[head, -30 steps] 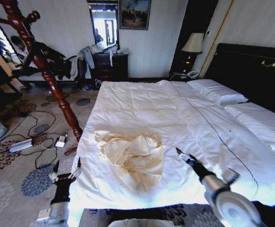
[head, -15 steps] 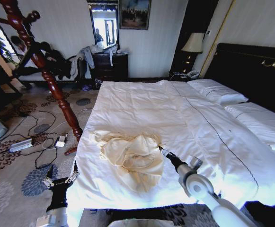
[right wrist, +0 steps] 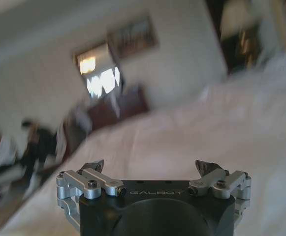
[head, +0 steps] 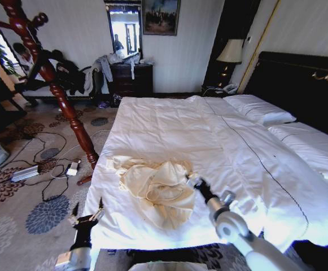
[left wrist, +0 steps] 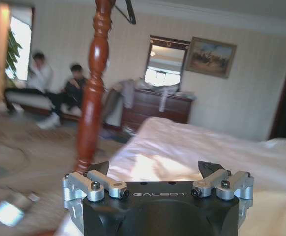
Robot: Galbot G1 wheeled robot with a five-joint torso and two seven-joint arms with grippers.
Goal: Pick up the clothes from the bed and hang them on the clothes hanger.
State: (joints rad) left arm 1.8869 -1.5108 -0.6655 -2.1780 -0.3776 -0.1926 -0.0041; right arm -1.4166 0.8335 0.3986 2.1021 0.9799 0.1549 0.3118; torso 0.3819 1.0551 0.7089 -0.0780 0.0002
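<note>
Cream clothes [head: 155,186] lie crumpled on the near left part of the bed [head: 226,141], on its white quilt. My right gripper [head: 193,182] is at the right edge of the clothes, well above the quilt. In the right wrist view it [right wrist: 152,167] stands open, with nothing between its fingers. My left gripper [head: 87,209] hangs open beside the bed's near left corner, over the carpet, and it [left wrist: 154,167] is empty. A thin black part of the clothes hanger [left wrist: 129,14] shows high up by the red wooden stand [left wrist: 94,83].
The red turned-wood stand [head: 56,90] leans up from the carpet left of the bed. Cables and a power strip [head: 25,173] lie on the patterned carpet. A dark dresser [head: 131,79] stands at the far wall. White pillows [head: 259,110] rest against the black headboard [head: 299,84].
My right gripper has swung left and forward across the quilt to the right edge of the clothes. My left gripper has shifted slightly right toward the bed corner.
</note>
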